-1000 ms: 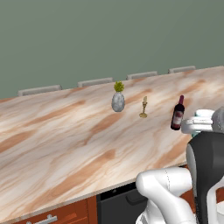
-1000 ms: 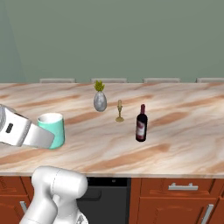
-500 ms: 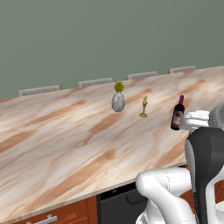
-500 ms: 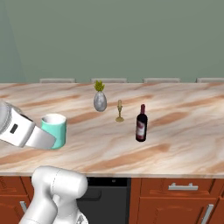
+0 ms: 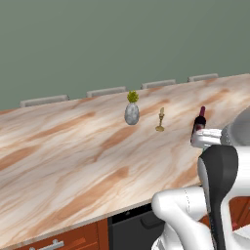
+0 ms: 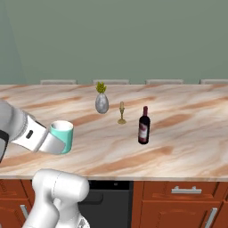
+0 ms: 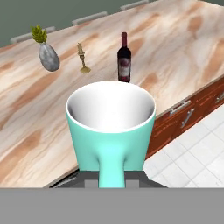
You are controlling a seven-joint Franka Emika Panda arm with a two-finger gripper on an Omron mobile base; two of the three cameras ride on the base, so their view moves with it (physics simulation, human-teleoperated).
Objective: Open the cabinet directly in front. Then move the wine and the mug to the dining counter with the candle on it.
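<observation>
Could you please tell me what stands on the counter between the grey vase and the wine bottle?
The candle stands between the vase and the wine, clearest in the right base view.

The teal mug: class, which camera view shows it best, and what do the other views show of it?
The hand view shows the teal mug best: close up, with its white inside and its handle facing the camera. The right base view shows the mug small, at the end of the arm above the dining counter's near edge.

wine point(image 6: 143, 126) label red and white, no readable text
</observation>
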